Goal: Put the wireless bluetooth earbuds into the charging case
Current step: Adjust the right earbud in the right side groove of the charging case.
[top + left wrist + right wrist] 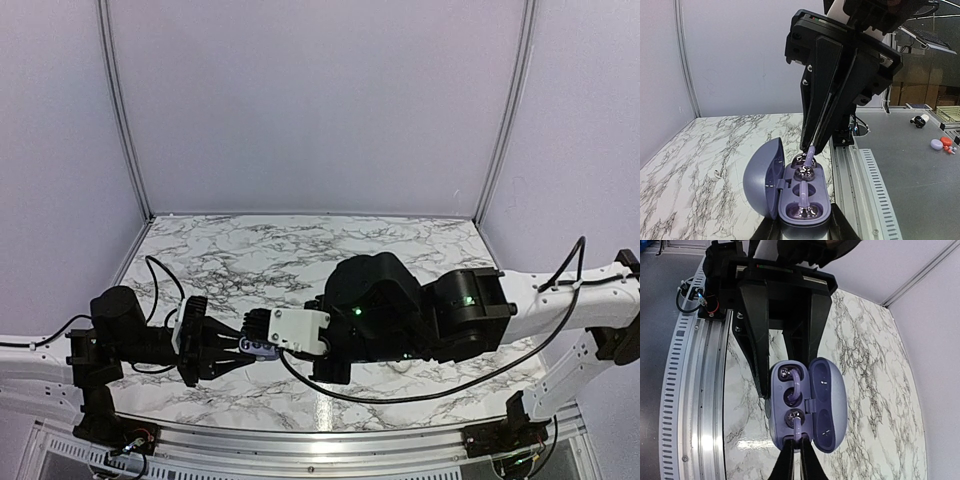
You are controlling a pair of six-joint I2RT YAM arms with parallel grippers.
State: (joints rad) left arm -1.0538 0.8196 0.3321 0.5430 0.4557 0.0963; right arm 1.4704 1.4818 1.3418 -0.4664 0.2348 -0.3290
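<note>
The lavender charging case is open, lid swung left, and is clamped low between my left gripper's fingers. One lavender earbud lies seated in the near well. My right gripper comes down from above, shut on the stem of the second earbud, whose bud end rests at the far well. In the right wrist view the case has its lid to the right. My right gripper pinches the second earbud's stem, and the seated earbud lies beyond. In the top view both grippers meet at the case.
A tiny white piece lies on the marble table left of the case. The aluminium edge rail runs just right of the case. A grey bench beyond it carries small coloured objects.
</note>
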